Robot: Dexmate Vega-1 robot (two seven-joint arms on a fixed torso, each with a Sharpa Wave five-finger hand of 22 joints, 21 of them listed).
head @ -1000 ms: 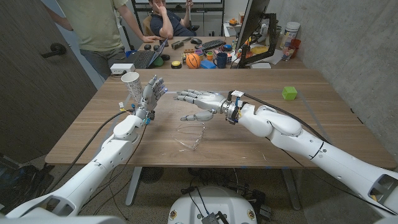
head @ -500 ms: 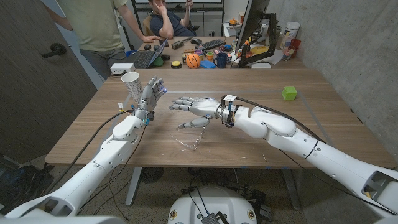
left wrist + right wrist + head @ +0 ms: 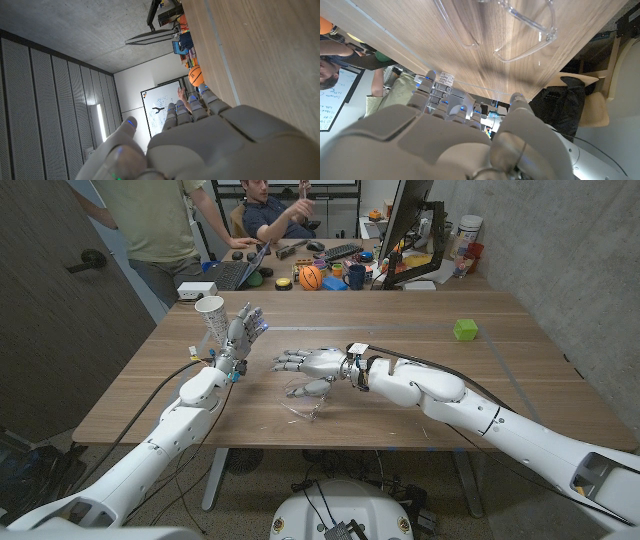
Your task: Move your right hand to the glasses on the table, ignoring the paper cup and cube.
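Clear glasses (image 3: 305, 406) lie on the wooden table (image 3: 420, 395) near its front edge, lenses and temples also seen in the right wrist view (image 3: 520, 25). My right hand (image 3: 310, 363) hovers just behind and above them, fingers spread and pointing toward my left, holding nothing. In its own wrist view the right hand (image 3: 445, 145) is a short way from the glasses, not touching them. My left hand (image 3: 241, 333) stands raised with fingers up and apart, next to the white paper cup (image 3: 211, 315). The green cube (image 3: 464, 329) sits far right.
Beyond the table's far edge is a cluttered desk with a laptop (image 3: 233, 273), an orange ball (image 3: 311, 277), a mug (image 3: 356, 276) and a monitor (image 3: 405, 220). Two people (image 3: 150, 220) are behind it. A concrete wall (image 3: 580, 260) runs along the right.
My right hand has swung toward my left and come nearer and lower, ending just over the glasses. The left hand, cup and cube have stayed put.
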